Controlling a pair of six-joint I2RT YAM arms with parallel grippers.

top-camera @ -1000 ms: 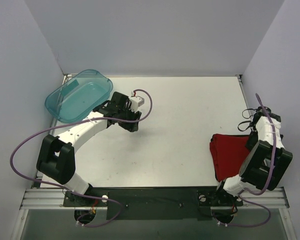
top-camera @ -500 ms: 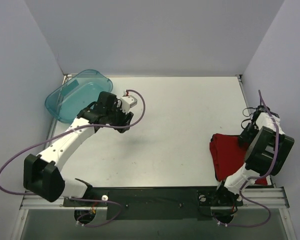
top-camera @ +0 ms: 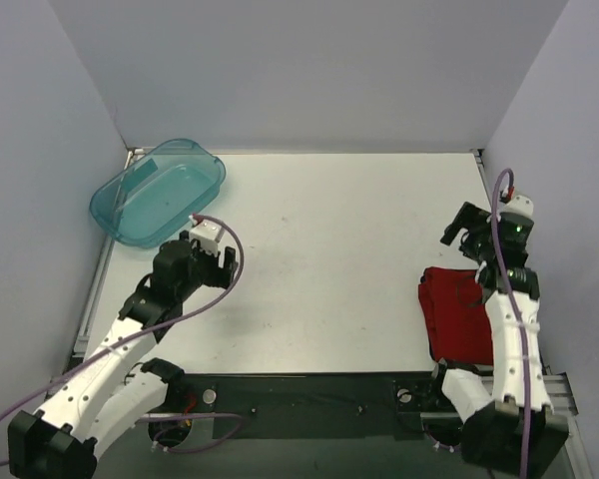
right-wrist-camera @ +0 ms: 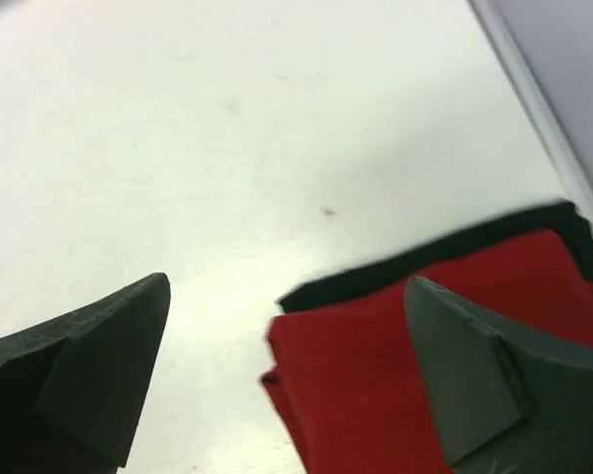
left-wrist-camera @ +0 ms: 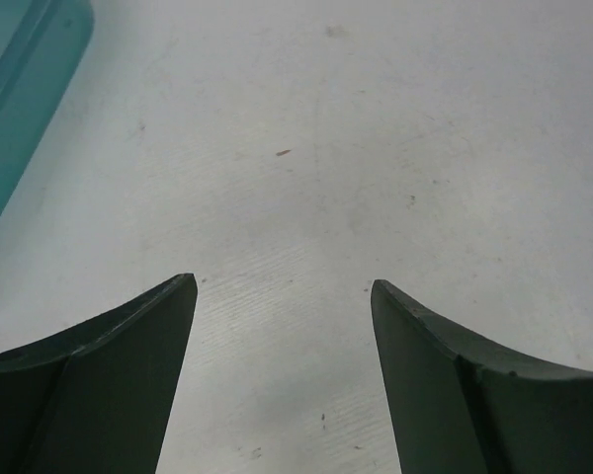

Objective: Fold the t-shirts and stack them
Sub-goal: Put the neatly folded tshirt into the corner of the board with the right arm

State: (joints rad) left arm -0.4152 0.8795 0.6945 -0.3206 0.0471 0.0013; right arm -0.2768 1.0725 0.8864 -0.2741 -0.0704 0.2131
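The red t-shirt (top-camera: 457,314) lies folded at the near right of the table. In the right wrist view the red shirt (right-wrist-camera: 376,375) rests on the black t-shirt (right-wrist-camera: 455,252), of which only a thin edge shows along its far side. My right gripper (top-camera: 464,228) is open and empty, held above the stack's far edge; in its own view the gripper (right-wrist-camera: 287,284) has its jaws wide apart. My left gripper (top-camera: 215,261) is open and empty over bare table at the left, and its own view (left-wrist-camera: 282,284) shows nothing between the jaws.
A translucent teal plastic tub (top-camera: 155,195) sits at the far left corner, and its rim shows in the left wrist view (left-wrist-camera: 20,89). Grey walls enclose the table on three sides. A metal rail (top-camera: 309,394) runs along the near edge.
My left arm has risen a little and shifted to the left. My right gripper has lifted off the stack and moved toward the far side.
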